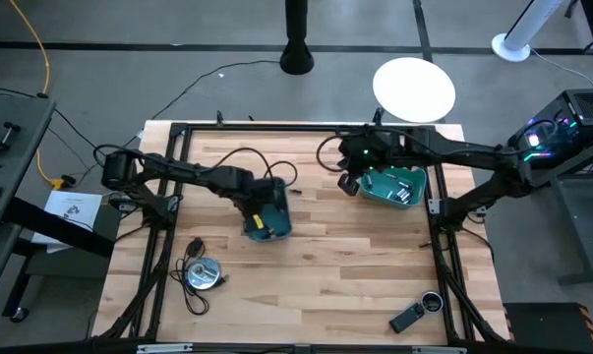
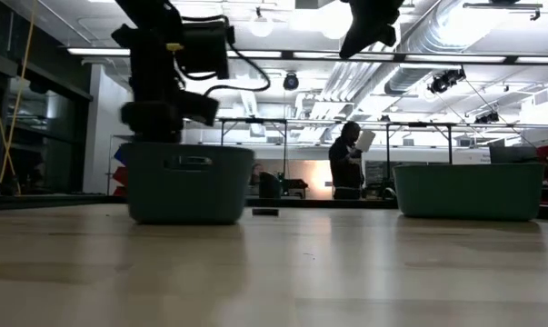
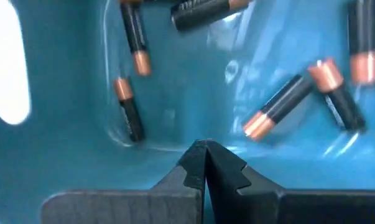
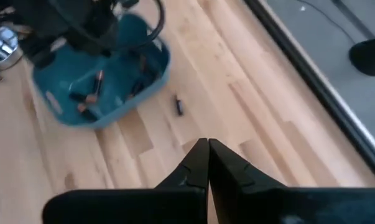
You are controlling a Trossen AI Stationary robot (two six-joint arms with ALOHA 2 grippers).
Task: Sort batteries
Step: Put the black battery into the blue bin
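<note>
Several batteries (image 3: 280, 106), dark with coppery ends, lie on the floor of the left teal bin (image 1: 269, 214). My left gripper (image 3: 206, 157) is shut and empty and points down into this bin (image 2: 190, 182), above the batteries. One loose battery (image 4: 179, 106) lies on the wooden table between the bins; it also shows in the low view (image 2: 265, 212). My right gripper (image 4: 206, 154) is shut and empty. It hangs high over the table (image 1: 348, 185), just left of the right teal bin (image 1: 394, 185), which holds a few small things.
A round silver disc with a black cable (image 1: 203, 273) lies near the front left. A black remote-like device (image 1: 408, 318) and a small round thing (image 1: 432, 300) lie at the front right. A person (image 2: 349, 162) stands in the room far behind the table.
</note>
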